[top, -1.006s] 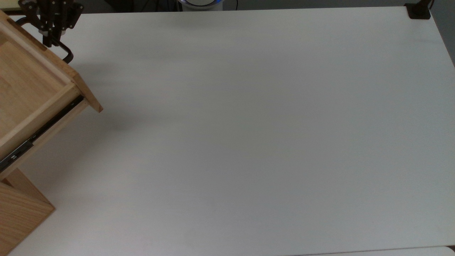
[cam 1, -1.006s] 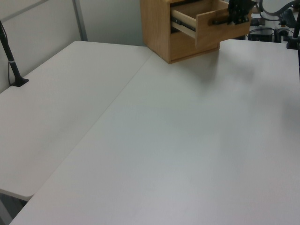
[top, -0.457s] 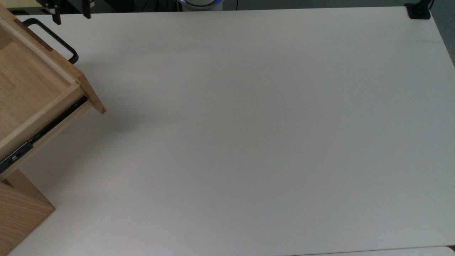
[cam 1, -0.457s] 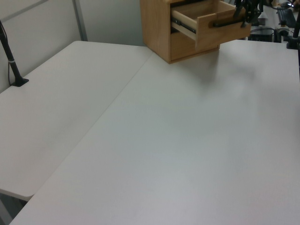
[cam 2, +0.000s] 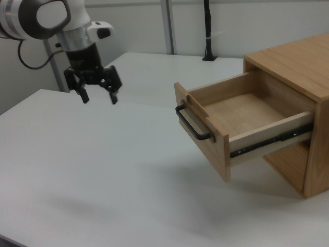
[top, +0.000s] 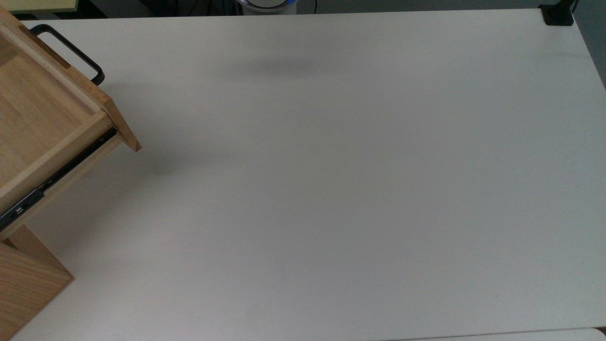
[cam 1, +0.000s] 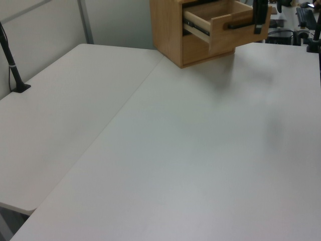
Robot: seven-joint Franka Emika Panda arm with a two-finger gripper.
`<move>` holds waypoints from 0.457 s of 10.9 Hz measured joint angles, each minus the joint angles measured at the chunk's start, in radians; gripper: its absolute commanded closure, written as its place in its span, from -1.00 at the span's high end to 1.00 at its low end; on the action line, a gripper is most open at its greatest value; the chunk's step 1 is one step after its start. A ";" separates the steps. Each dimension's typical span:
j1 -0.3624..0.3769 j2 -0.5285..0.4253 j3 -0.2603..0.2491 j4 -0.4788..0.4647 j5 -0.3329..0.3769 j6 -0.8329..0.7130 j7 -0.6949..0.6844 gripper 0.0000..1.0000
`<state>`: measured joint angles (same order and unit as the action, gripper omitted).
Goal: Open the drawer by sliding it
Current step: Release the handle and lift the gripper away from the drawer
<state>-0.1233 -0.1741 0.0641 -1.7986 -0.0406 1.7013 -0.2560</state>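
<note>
— Drawer (cam 2: 241,121) position, and its direction?
— It is seen at the right of the right view, pulled well out of the cabinet (cam 2: 293,67); its long axis runs out from the cabinet, with the front panel faced toward the right view's lower left. In the top view it is placed at the upper left (top: 52,109).

— Counts?
— One drawer, one black handle (cam 2: 193,125), and one dark rail (cam 2: 270,139) along the shown side are counted.

— Gripper?
— It (cam 2: 97,96) is held above the white table (cam 2: 103,170) at the right view's upper left, fingers spread with nothing between them, well apart from the handle. Nothing is placed between them.
</note>
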 measured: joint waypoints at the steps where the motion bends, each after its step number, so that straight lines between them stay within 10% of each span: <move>1: 0.000 0.022 0.034 0.019 0.025 -0.024 0.144 1.00; 5: 0.000 0.164 0.118 0.120 0.046 -0.057 0.381 1.00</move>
<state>-0.1237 -0.0103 0.1825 -1.6788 0.0056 1.6448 0.1249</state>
